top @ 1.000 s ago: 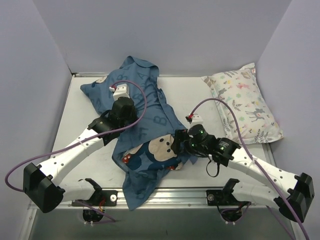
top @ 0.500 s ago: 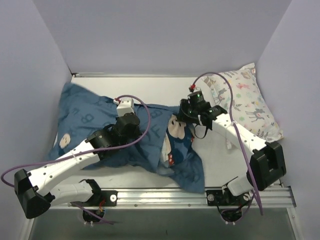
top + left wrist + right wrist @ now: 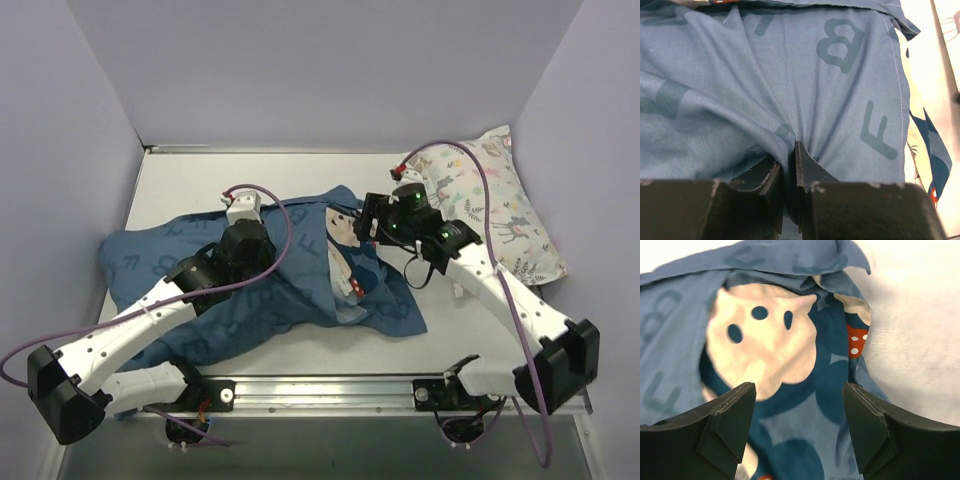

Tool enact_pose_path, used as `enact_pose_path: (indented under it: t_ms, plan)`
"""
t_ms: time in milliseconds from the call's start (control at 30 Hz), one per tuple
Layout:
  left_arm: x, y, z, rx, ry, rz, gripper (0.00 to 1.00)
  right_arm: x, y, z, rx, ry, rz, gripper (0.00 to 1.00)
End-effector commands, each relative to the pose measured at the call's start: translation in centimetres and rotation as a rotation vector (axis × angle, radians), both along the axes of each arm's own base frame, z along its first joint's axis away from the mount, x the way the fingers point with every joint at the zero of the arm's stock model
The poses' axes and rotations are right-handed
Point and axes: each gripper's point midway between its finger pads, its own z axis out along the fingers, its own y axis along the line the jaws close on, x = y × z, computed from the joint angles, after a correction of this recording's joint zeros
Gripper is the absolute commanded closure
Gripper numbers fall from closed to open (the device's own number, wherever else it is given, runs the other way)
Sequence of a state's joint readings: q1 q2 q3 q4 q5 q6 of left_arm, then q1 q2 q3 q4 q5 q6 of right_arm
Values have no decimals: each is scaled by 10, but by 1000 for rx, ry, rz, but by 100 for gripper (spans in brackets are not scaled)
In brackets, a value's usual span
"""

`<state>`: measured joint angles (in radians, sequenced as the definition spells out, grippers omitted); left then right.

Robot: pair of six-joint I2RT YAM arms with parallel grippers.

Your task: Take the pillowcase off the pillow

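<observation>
The navy-blue pillowcase (image 3: 200,290) lies spread and rumpled across the left and middle of the table. Its mouse-face print (image 3: 343,232) is at its right end. My left gripper (image 3: 243,240) is raised over the middle of the fabric. In the left wrist view it (image 3: 792,147) is shut on a pinched fold of the pillowcase (image 3: 790,75). My right gripper (image 3: 370,228) hovers over the pillowcase's right end. In the right wrist view it (image 3: 797,390) is open and empty above the mouse face (image 3: 760,340) and a red dotted bow (image 3: 856,342). The plain white pillow is out of view.
A white pillow patterned with pastel animals and leaves (image 3: 495,205) lies at the back right against the wall. Walls close in the left, back and right of the table (image 3: 470,330). Purple cables arc from both wrists.
The pillowcase has been dragged from the table's middle to the left and flattened. My right arm swung from the near middle to the back right. My left gripper kept hold of the fabric.
</observation>
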<state>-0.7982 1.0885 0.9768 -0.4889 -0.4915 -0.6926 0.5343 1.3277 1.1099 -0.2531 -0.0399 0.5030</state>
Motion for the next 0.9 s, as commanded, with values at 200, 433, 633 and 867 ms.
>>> enact_pose_path:
  t_ms: [200, 433, 633, 867]
  plan:
    - [37, -14, 26, -35, -10, -123, 76, -40, 12, 5, -119, -64, 90, 22]
    - [49, -14, 23, -22, 8, -138, 73, -12, 26, -8, -227, -61, 112, 28]
    - [45, 4, 2, -1, 55, -100, 86, 7, -49, -52, -307, 51, -119, 85]
    - [55, 61, -5, -54, 75, 85, 94, -11, -95, -109, -274, 206, -232, 100]
